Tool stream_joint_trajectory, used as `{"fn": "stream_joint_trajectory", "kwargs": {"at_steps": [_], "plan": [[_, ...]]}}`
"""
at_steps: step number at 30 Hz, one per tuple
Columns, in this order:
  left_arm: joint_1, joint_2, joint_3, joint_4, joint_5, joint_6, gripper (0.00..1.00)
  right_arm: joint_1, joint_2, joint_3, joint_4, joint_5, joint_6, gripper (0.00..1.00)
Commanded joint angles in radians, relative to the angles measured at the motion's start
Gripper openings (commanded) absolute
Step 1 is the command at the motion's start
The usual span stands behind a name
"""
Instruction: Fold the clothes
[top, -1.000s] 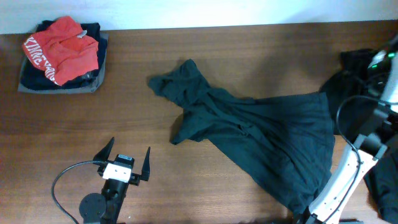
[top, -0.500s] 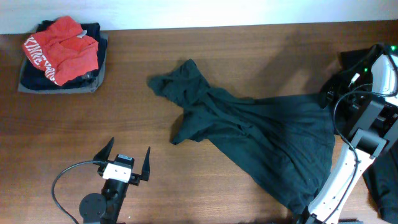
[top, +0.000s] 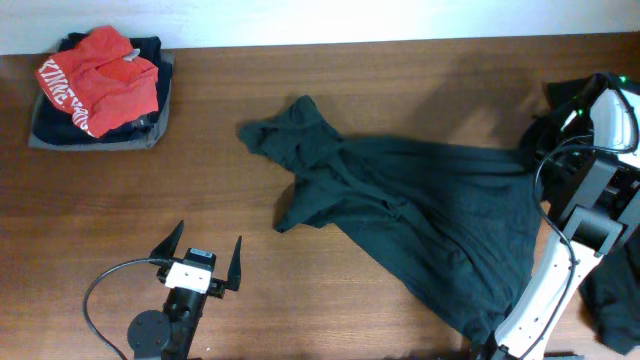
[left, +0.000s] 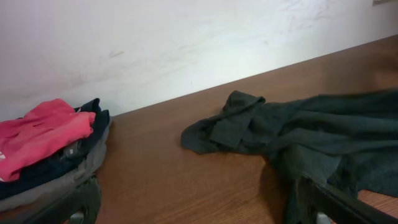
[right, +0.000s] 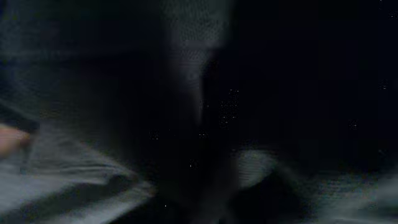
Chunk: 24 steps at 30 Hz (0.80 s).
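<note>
Fingers of the right gripper (top: 533, 150) have tugged the teal-grey shirt (top: 420, 220) rightward.

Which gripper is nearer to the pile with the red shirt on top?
Left. The left gripper is below and right of the pile in the overhead view; the right gripper is across the table, by the teal shirt.

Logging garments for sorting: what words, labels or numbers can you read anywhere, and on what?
White lettering on the red garment: too small and creased to read.
Teal-grey T-shirt: no print visible.
Nothing else readable in any view.
</note>
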Motion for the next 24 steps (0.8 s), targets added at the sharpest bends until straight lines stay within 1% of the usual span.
{"fn": "stream_joint_trajectory", "kwargs": {"at_steps": [1, 6, 7, 10, 15, 19, 20, 21, 22, 23, 24], "plan": [[0.006, -0.006, -0.005, -0.002, -0.003, 0.016, 0.99, 0.003, 0.048, 0.020, 0.032, 0.043, 0.026, 0.12], [0.006, -0.006, -0.005, -0.002, -0.003, 0.016, 0.99, 0.003, 0.048, 0.147, -0.039, 0.044, 0.025, 0.13], [0.006, -0.006, -0.005, -0.002, -0.003, 0.016, 0.99, 0.003, 0.048, 0.178, -0.054, 0.044, 0.023, 0.15], [0.006, -0.006, -0.005, -0.002, -0.003, 0.016, 0.99, 0.002, 0.048, 0.327, -0.111, 0.058, 0.021, 0.15], [0.006, -0.006, -0.005, -0.002, -0.003, 0.016, 0.99, 0.002, 0.048, 0.492, -0.155, 0.128, 0.026, 0.13], [0.006, -0.006, -0.005, -0.002, -0.003, 0.016, 0.99, 0.002, 0.048, 0.571, -0.166, 0.195, 0.026, 0.14], [0.006, -0.006, -0.005, -0.002, -0.003, 0.016, 0.99, 0.002, 0.048, 0.579, -0.168, 0.203, 0.025, 0.18], [0.006, -0.006, -0.005, -0.002, -0.003, 0.016, 0.99, 0.002, 0.048, 0.581, -0.170, 0.204, 0.025, 0.33], [0.006, -0.006, -0.005, -0.003, -0.003, 0.016, 0.99, 0.002, 0.048, 0.580, -0.171, 0.204, 0.025, 0.33], [0.006, -0.006, -0.005, -0.002, -0.003, 0.016, 0.99, 0.002, 0.049, 0.580, -0.172, 0.204, 0.025, 0.36], [0.006, -0.006, -0.005, -0.002, -0.003, 0.016, 0.99, 0.002, 0.049, 0.580, -0.172, 0.204, 0.024, 0.41]]}}
